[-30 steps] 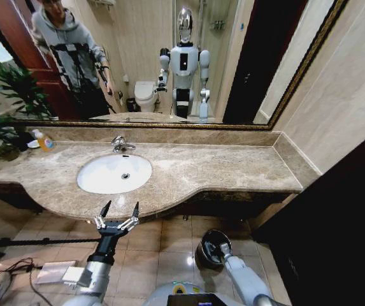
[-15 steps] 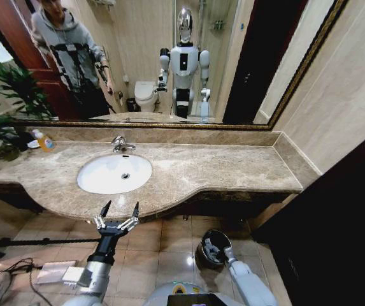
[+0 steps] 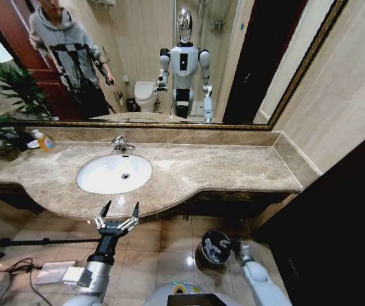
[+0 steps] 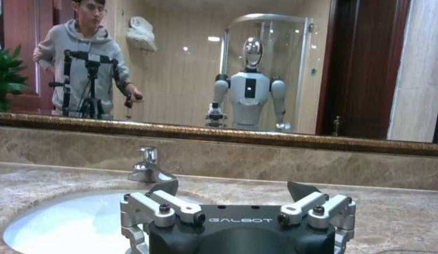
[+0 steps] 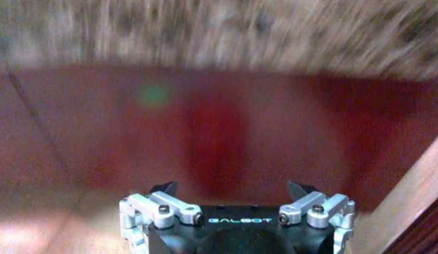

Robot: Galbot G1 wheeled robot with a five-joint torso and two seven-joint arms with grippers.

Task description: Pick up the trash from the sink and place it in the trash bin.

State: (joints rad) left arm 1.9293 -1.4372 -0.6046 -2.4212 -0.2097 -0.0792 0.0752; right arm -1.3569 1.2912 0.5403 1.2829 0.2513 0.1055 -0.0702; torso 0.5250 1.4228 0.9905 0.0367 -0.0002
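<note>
My left claw point(image 3: 118, 211) hangs open, empty, just off the desk's point(image 3: 233, 167) front edge before the sink point(image 3: 114, 173); my right claw point(image 5: 233, 186), spread and empty, sits low beside the trash bin point(image 3: 212, 247) on the floor; pale trash point(image 3: 211, 248) lies inside it, light, crushable stuff, I judge; the basin looks bare, with open room above.

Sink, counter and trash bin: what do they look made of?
Sink: glossy white, smooth, probably glazed porcelain. Faucet: shiny silver, likely chromed metal. Counter: beige and mottled with veins, polished, looks like marble or similar stone. Trash bin: black with a glossy rim that catches light; plastic or coated metal, can't tell which.
</note>
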